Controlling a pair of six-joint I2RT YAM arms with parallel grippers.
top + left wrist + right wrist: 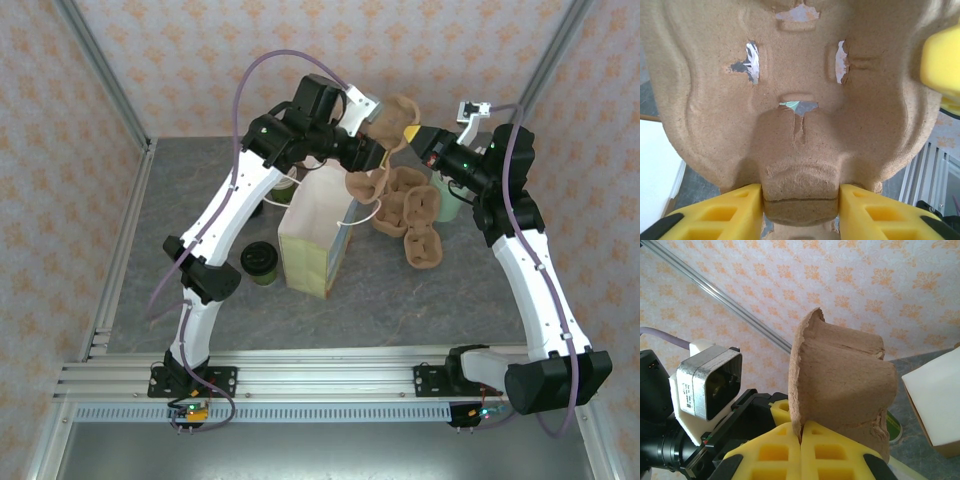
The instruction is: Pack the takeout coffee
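Note:
The takeout coffee [259, 261], a small cup with a black lid, stands on the table just left of the upright paper bag [315, 235], far from both grippers. Both grippers meet high at the back, each holding the same brown pulp cup carrier [396, 116]. My left gripper [800, 200] presses its yellow fingers against both sides of the narrow middle bridge between the carrier's two pockets. My right gripper [801, 432] is shut on the thin rim of the carrier [845, 375]. In the top view the left gripper [383, 150] and the right gripper [412, 133] almost touch.
More pulp carriers [410, 215] lie on the table right of the bag, beside a pale green cup [447, 200]. A light cup [285, 185] stands behind the bag under the left arm. Patterned walls and metal posts close the back and sides.

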